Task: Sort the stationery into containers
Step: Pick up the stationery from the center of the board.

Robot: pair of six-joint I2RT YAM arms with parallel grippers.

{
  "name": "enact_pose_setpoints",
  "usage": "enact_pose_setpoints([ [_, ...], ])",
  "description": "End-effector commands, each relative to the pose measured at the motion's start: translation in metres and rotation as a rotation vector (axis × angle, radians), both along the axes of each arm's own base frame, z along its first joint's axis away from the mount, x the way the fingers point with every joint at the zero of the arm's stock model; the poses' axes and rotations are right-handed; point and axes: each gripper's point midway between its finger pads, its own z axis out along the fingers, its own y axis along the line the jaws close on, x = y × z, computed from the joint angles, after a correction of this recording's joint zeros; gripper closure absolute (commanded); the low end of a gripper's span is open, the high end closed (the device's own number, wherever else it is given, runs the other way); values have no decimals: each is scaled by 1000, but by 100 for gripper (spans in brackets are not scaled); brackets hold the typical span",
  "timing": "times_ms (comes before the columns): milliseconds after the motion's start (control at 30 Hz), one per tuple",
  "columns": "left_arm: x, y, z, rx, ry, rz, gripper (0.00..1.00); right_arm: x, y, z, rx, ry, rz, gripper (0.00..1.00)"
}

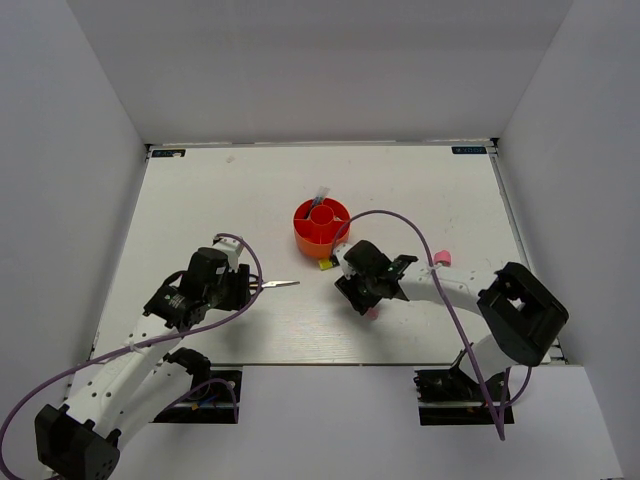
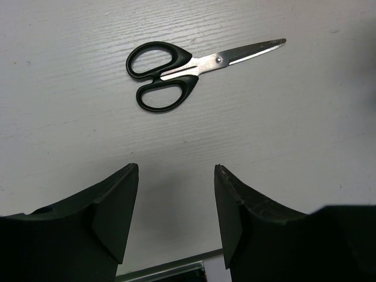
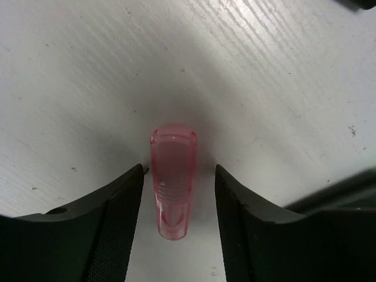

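Observation:
The red-orange round organizer (image 1: 321, 228) stands mid-table, with a thin pale item (image 1: 320, 196) sticking out of its far side. Black-handled scissors (image 1: 277, 285) lie shut on the table, just ahead of my left gripper (image 1: 242, 288). In the left wrist view the scissors (image 2: 176, 67) lie well beyond the open, empty left gripper (image 2: 176, 171). My right gripper (image 1: 362, 298) is low over the table, its jaws open on either side of a pink translucent capped piece (image 3: 173, 176) that lies between them, with gaps on both sides. Its pink tip (image 1: 371, 313) shows in the top view.
A yellow marker end peeks out between the organizer and the right gripper. Another pink item (image 1: 442, 259) lies beside the right forearm. Purple cables loop over both arms. White walls close off the table's edges.

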Motion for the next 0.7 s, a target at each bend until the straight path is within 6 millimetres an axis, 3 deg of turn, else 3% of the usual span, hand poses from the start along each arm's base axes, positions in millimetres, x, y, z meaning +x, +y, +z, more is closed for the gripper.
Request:
enact_pose_setpoints([
  [0, -1, 2, -1, 7, -3, 4, 35, 11, -3, -6, -40, -46, -39, 45],
  [133, -1, 3, 0, 4, -5, 8, 35, 7, -9, -21, -88, -17, -36, 45],
  [233, -1, 3, 0, 7, -5, 5, 35, -2, -10, -29, -95, 32, -24, 52],
  [333, -1, 2, 0, 4, -6, 3, 35, -14, -7, -32, -72, 107, -1, 66],
  [367, -1, 3, 0, 5, -7, 6, 35, -19, -8, -33, -67, 129, 15, 75],
  [500, -1, 3, 0, 4, -6, 7, 35, -32, -6, -25, -35, 186, 48, 97],
  [667, -1, 2, 0, 1, -4, 4, 35, -15, 5, 12, 22, 81, 125, 100],
])
